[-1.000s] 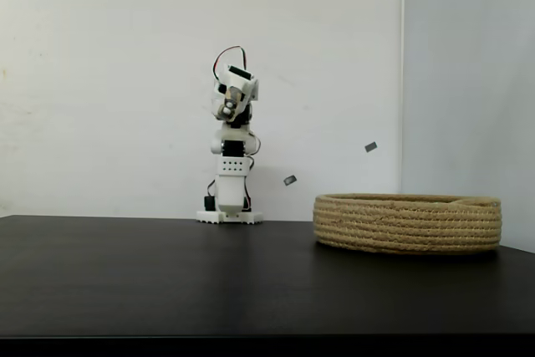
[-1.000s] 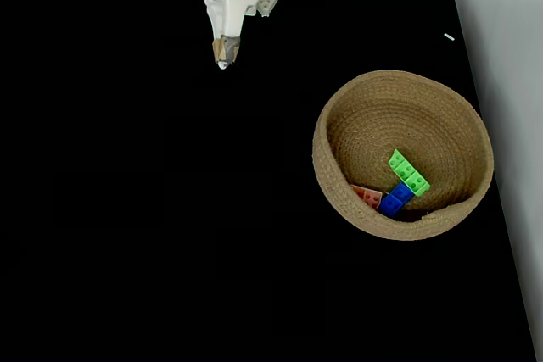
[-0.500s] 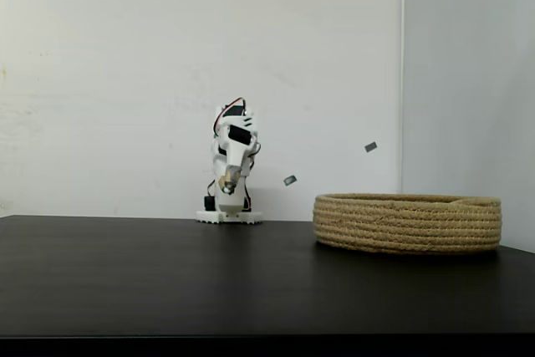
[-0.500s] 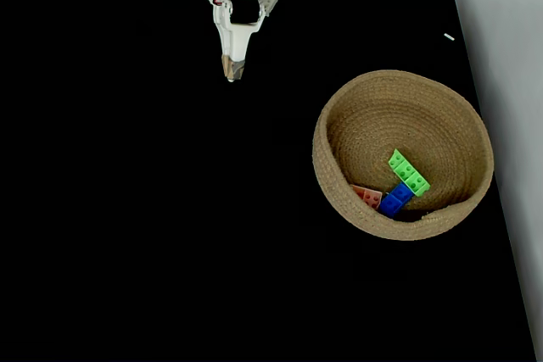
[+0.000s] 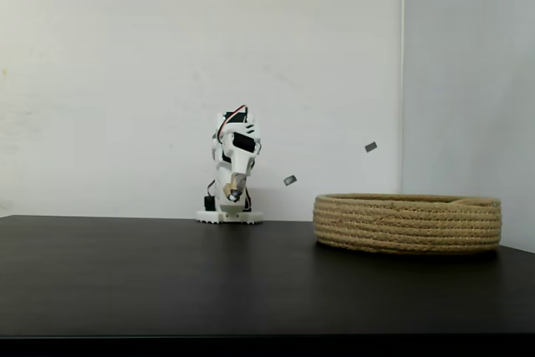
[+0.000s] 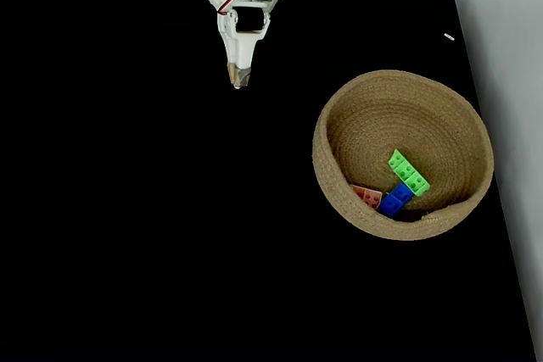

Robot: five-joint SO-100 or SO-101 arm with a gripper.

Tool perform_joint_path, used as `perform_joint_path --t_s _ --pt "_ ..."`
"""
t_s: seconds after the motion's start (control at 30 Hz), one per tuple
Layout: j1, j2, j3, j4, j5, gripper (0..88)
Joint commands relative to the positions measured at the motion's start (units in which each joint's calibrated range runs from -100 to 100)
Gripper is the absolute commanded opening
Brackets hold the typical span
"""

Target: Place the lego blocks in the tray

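A wide black table (image 6: 127, 209) before plain white walls (image 5: 125, 56). At right of the overhead fixed view, the shallow round coiled tan rope basket (image 6: 339, 116) holds the bright green (image 6: 408, 172), blue (image 6: 395, 199) and pale pink (image 6: 366, 196) lego bricks, so the task looks finished. At upper centre, the folded white arm's gripper (image 6: 237, 82) appears pressed together, empty.

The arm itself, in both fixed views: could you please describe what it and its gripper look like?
The arm is built of white plastic parts with black servo blocks between them, on a white base. A thin red cable loops over its top. The gripper is white and tapers to a point, with tan or brownish fingertips. A perforated white bracket sits behind it.
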Motion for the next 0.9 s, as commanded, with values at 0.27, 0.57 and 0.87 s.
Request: perform_joint_path --t_s 0.27,0.57,0.87 --pt "-0.41 -0.41 0.71 -0.83 0.34 0.1" --pt "-0.58 -0.41 0.71 -1.0 -2.39 0.1" --pt "1.49 -0.41 0.71 -1.5 -3.27 0.1"
